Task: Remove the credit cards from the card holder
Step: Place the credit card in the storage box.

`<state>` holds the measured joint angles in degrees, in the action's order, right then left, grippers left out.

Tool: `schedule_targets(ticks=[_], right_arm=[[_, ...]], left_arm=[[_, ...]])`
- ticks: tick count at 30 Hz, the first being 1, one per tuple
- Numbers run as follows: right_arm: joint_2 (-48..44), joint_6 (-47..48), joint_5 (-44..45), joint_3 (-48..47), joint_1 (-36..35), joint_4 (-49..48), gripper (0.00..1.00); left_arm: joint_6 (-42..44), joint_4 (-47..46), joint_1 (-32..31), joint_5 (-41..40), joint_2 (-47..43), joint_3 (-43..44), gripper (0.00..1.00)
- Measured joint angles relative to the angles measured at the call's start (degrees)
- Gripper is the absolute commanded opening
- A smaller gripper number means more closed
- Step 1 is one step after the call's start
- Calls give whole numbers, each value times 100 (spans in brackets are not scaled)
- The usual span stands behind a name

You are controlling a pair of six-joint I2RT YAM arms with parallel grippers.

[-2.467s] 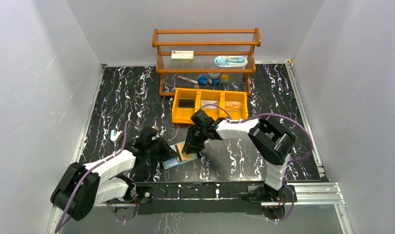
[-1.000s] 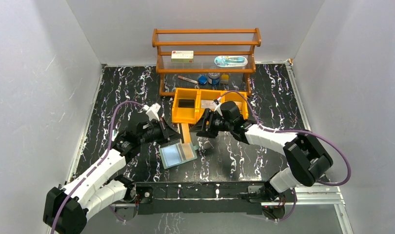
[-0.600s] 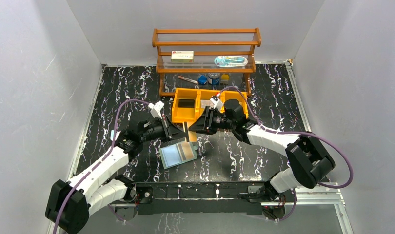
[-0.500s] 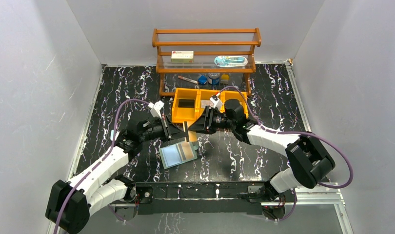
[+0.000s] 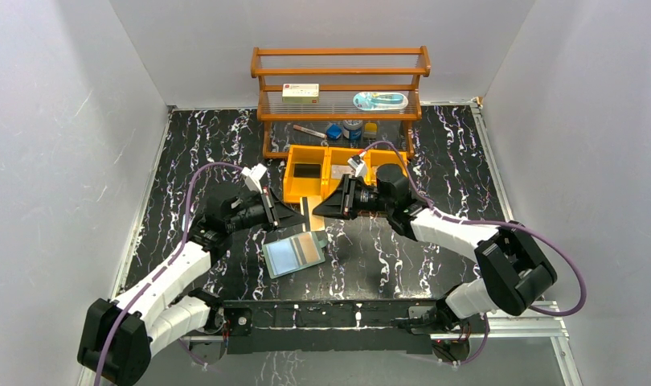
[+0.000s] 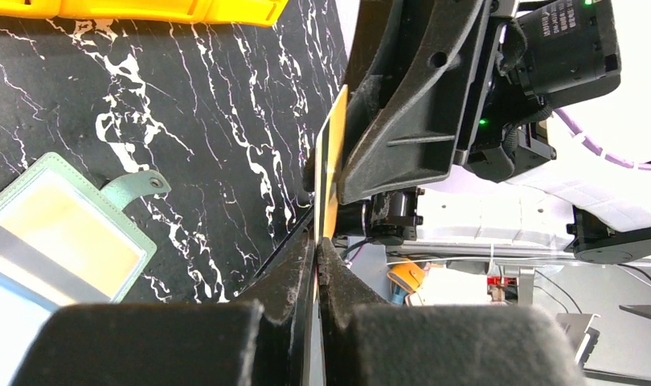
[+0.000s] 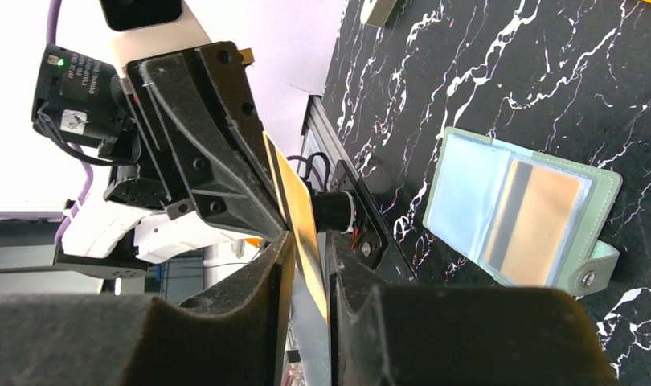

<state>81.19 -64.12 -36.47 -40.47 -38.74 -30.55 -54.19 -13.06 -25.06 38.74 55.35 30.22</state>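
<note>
The orange-tan credit card (image 5: 306,214) is hanging in the air between our two pincers, over the worktop (image 5: 226,145) and just behind the card holder (image 5: 294,254). The holder is lying open and flat, with another striped card (image 7: 539,221) showing through its clear pocket. Our left pincer (image 6: 316,241) is clenching one end of the lifted card hard. Our right pincer (image 7: 310,241) is bracketing the other end with a finger on each face, but we cannot tell whether it is really biting or only standing close.

That doubt is what we are worrying about. If the left lets go before the right is truly gripping, the thin, slick card is likely to fall to the worktop or back onto the holder. If both are clamping and either arm pulls away, the card may bend or twist out of the shallower hold. The fingertips are also crowding each other and could knock together. The orange bin (image 5: 294,195) is waiting just beyond.
</note>
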Motion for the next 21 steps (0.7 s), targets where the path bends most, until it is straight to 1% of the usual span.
schedule_targets(ticks=[3, 5, 6, 7, 8, 10, 13, 14, 17, 19, 21], right_arm=[[-57, -22, -28, 11, 11, -13, 21], [-90, -24, -42, 28, 11, -35, 13], [-103, -22, -48, 50, 11, -68, 10], [-118, -15, -52, 70, 11, -83, 9], [-138, -26, -57, 96, 11, -98, 8], [-188, -44, -68, 101, 11, -118, 3], [-302, -33, -79, 101, 11, -118, 0], [-343, -20, -76, 101, 11, -103, 0], [-501, 79, 11, 98, 26, 44, 0], [-599, 229, 131, 83, 46, 295, 0], [-684, 481, 367, 0, 59, 785, 0]], left_arm=[[-101, -111, 26, 20, -4, -87, 0], [-146, -153, 42, 26, -13, -133, 0], [-160, -151, 55, 26, -17, -142, 3], [-164, -149, 59, 26, -20, -142, 8], [-162, -144, 59, 22, -28, -142, 16], [-153, -103, 59, 0, -35, -142, 33], [-111, 11, 79, -92, -44, -138, 61], [-87, 68, 85, -133, -52, -136, 67], [22, 343, 92, -310, -114, -120, 80], [125, 601, 94, -459, -179, -74, 84], [234, 876, 94, -612, -227, 22, 87]])
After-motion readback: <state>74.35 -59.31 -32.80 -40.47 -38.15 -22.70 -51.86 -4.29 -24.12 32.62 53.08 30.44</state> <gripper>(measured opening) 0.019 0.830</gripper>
